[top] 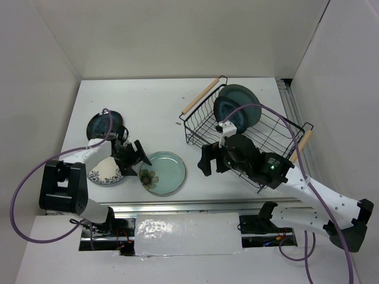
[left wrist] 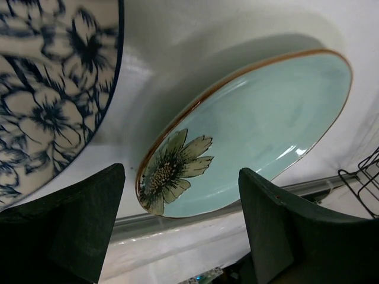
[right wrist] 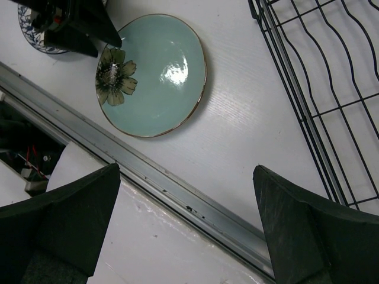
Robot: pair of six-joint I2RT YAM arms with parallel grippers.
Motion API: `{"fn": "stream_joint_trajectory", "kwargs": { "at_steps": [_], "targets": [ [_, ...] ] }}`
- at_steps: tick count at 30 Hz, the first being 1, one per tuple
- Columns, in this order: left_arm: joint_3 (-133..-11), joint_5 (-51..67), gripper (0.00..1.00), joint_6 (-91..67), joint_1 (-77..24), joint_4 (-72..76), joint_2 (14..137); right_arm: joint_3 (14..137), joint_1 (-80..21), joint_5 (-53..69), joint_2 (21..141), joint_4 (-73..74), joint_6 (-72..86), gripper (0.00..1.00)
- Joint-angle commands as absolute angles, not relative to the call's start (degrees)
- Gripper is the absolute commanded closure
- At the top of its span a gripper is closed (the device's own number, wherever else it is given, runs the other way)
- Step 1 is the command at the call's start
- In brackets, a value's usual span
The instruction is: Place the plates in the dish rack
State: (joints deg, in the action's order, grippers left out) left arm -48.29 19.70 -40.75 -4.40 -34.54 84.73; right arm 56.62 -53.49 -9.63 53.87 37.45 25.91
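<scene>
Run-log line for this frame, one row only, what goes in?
left gripper open, near mint plate rim | right gripper open, empty | dish rack: grey-teal plate upright | table: navy plate, floral plate

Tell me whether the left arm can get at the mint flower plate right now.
Probably yes. The left claw is open, right over the flowered edge of the mint plate, with nothing between them. The blue floral plate lies off to one side.
</scene>
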Motion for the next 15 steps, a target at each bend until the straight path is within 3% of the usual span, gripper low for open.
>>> {"fn": "stream_joint_trajectory", "kwargs": {
  "at_steps": [1, 6, 15],
  "targets": [
    [-45.9, 18.6, 0.1, -48.4, -6.5, -31.2, 81.3, 57.6, -53.9, -11.9, 54.3, 38.0, 26.5, 0.0],
    [-40.9, 17.8, 0.11, -50.3, -7.2, -27.9, 79.3, 58.4, -54.0, -11.9, 55.0, 38.2, 26.1, 0.0],
    [-34.0, 22.8, 0.37, -52.1, -7.6, -18.8, 80.3, 58.2, -54.1, -12.6, 53.4, 38.8, 27.1, 0.0]
  ]
}}
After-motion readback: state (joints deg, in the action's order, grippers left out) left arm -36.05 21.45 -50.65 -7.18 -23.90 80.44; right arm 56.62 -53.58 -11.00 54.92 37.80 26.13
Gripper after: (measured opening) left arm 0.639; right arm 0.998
